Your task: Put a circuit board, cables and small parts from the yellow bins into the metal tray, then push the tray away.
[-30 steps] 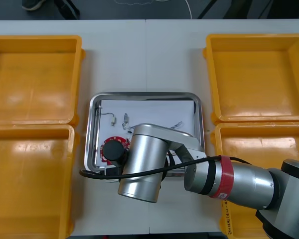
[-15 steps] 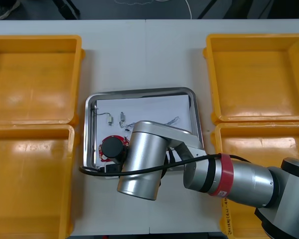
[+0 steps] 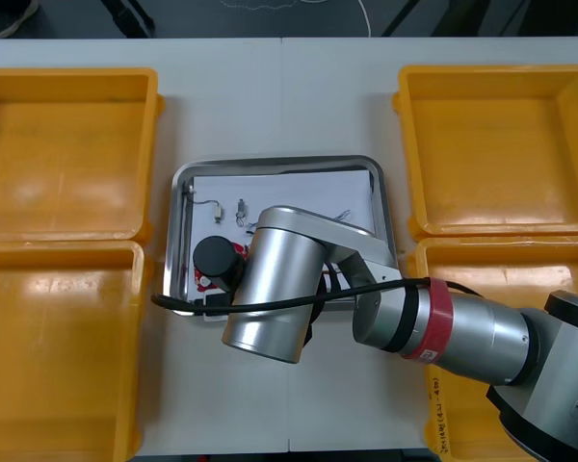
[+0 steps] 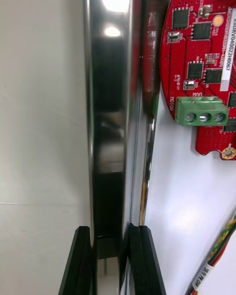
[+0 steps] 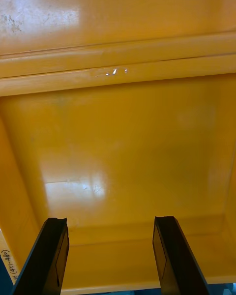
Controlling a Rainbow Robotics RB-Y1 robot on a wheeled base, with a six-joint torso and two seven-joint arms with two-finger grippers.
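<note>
We see the right pincer (image 4: 108, 233) pinching the rim of the metal tray (image 4: 110, 103); the red circuit board (image 4: 196, 54) lies inside, nearby. The left pincer (image 5: 110, 221) hangs spread over a yellow bin (image 5: 123, 142).

Red circuit board (image 4: 201, 69) (flat) in metal tray (image 3: 270, 162)

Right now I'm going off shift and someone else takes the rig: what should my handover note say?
Right gripper: shut on the metal tray's near rim.
Left gripper: open, empty, above a yellow bin.
In the tray: circuit board, small metal parts, cables.
Done: loading, it seems. Left: push the tray away, then release.
</note>
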